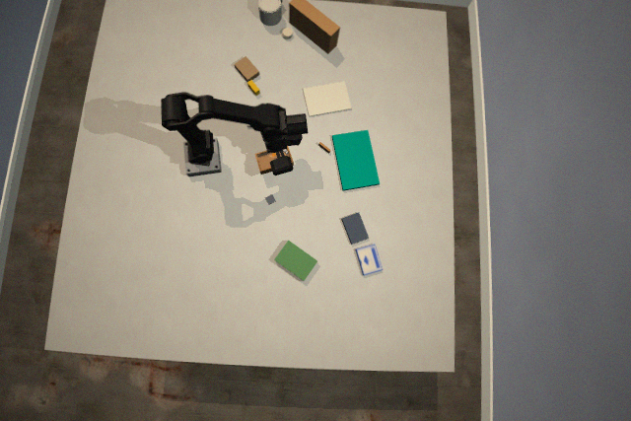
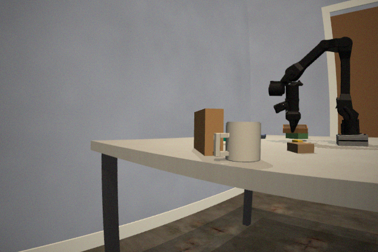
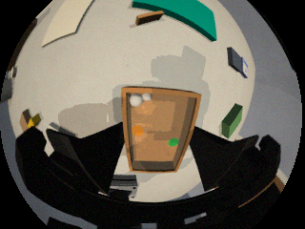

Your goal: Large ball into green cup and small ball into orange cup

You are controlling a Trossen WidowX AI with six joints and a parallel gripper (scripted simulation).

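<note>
The wooden puzzle point(image 3: 159, 129) is a flat brown tray with an orange rim under a clear cover. My gripper point(image 1: 279, 162) is shut on it and holds it a little above the table, tilted down toward the side-view camera. In the wrist view two white balls lie side by side in the tray's far left corner. The large ball point(image 3: 135, 99) is on the left and the small ball point(image 3: 148, 97) is on the right. The orange cup point(image 3: 137, 132) is at the left middle. The green cup point(image 3: 173, 143) is at the near right. Both cups look empty.
A teal book point(image 1: 355, 159), a cream sheet point(image 1: 326, 98) and a small brown stick point(image 1: 323, 147) lie to the right. A mug point(image 1: 269, 9), a brown box point(image 1: 314, 23), a small box point(image 1: 246, 68) and a yellow block point(image 1: 252, 87) are behind. A green book point(image 1: 295, 259), a grey book point(image 1: 354, 228) and a card point(image 1: 368, 259) are in front.
</note>
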